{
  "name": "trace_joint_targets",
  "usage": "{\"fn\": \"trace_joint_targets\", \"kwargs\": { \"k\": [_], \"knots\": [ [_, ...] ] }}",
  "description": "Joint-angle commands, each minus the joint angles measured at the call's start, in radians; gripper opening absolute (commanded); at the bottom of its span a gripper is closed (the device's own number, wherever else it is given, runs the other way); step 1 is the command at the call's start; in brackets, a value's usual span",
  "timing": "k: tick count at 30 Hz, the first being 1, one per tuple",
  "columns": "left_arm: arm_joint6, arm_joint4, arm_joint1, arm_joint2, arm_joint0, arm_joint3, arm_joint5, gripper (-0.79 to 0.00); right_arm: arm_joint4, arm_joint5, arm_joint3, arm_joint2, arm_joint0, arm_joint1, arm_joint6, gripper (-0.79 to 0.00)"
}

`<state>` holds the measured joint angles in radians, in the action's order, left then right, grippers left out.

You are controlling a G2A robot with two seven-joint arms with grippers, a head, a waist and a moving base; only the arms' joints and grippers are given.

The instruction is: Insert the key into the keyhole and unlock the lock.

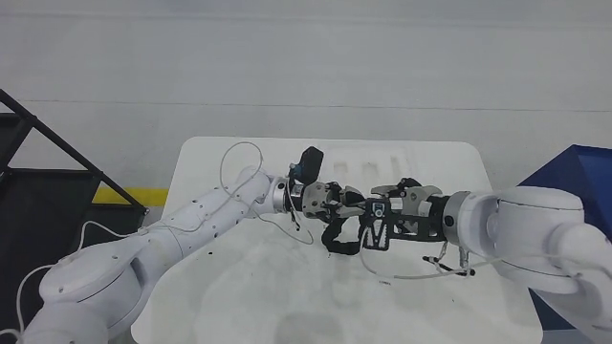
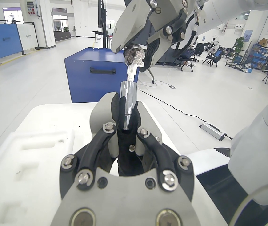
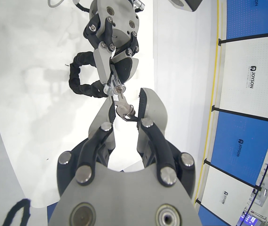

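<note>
The key, a small flat piece of bright metal, meets the keyhole in the end face of the lock, its blade tip at or just inside the slot and most of the blade bare between the two; seen from the top camera the pair hang above the middle of the white table, the key at 3 o'clock of the lock. The right gripper, coming in from 3 o'clock, is still partly open around the key's broad head, pads not yet clamped on its flat faces; the left gripper, reaching in from 9 o'clock, is clamped round the lock's chrome barrel, with the black sleeved cable looping free towards 6 o'clock. The key looks light and stiff but thin and smooth, likely to swivel between the pads unless gripped across the head's flats; the polished barrel looks hard and slippery and probably needs a firm hold on the cylinder itself, since the limp cable offers nothing to brace against when the key turns.
</note>
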<state>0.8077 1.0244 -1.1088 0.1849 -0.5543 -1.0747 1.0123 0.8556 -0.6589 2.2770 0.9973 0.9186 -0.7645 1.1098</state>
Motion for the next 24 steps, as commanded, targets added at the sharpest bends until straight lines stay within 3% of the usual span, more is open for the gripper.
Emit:
{"fn": "trace_joint_targets", "kwargs": {
  "k": [1, 17, 18, 19, 20, 24],
  "knots": [
    [0.0, 0.002, 0.0, -0.002, 0.001, -0.002, 0.0, -0.785, -0.029, 0.019, -0.007, 0.007, 0.001, 0.0, 0.0, -0.785],
    [0.0, 0.039, -0.004, 0.005, 0.005, -0.004, 0.0, -0.785, -0.277, 0.18, -0.102, 0.03, -0.007, -0.003, 0.063, -0.785],
    [0.0, 0.044, -0.003, 0.007, 0.003, -0.004, 0.0, -0.785, -0.289, 0.189, -0.107, 0.032, -0.007, -0.003, 0.065, -0.671],
    [0.0, 0.052, -0.003, 0.008, 0.002, -0.003, 0.0, -0.785, -0.307, 0.201, -0.114, 0.035, -0.005, -0.003, 0.065, -0.219],
    [0.0, 0.068, -0.003, 0.008, 0.003, 0.002, 0.0, -0.785, -0.321, 0.205, -0.118, 0.038, -0.004, -0.002, 0.067, 0.0],
    [-0.016, 0.134, 0.0, 0.011, 0.008, 0.019, 0.0, -0.785, -0.372, 0.207, -0.131, 0.054, 0.003, 0.0, 0.063, 0.0]
  ]
}}
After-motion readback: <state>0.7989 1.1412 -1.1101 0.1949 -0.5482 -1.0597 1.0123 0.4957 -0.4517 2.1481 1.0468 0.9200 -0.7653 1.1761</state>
